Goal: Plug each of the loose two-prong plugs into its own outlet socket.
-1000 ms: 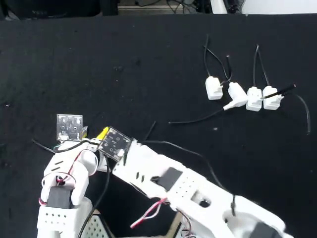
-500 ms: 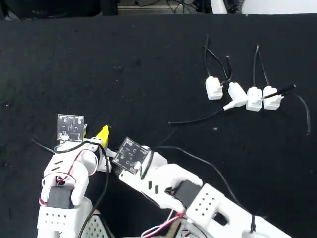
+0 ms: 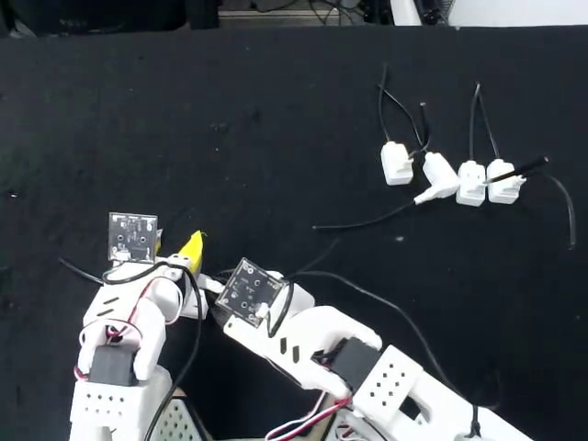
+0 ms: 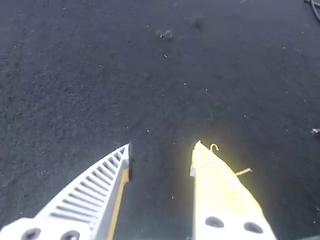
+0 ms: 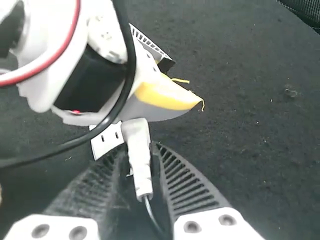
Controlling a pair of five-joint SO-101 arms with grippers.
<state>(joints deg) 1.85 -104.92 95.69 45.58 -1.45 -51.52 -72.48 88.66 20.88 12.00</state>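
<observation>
Left pincer [image 4: 161, 145] wide, empty, over bare worktop [image 4: 150, 60]. Right pincer [image 5: 140, 152] clamps plug [image 5: 135, 132], nose at socket [image 5: 106, 142] just beside left pincer. Line prongs with slots, push straight, don't let socket slide. Other plugs [image 3: 396, 163] well right.

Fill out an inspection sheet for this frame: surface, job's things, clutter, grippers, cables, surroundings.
Surface: black cloth table, flat.
Job's things: four white plastic connector pieces in a row at the far right; one white plug in the right gripper, beside a white two-slot socket block.
Clutter: small lint speck.
Grippers: left gripper open, empty, over bare cloth; right gripper shut on the plug, close to the left arm.
Cables: thin black cables trail from the connector pieces; one leaves the held plug.
Surroundings: dark equipment and wires beyond the far edge.
</observation>
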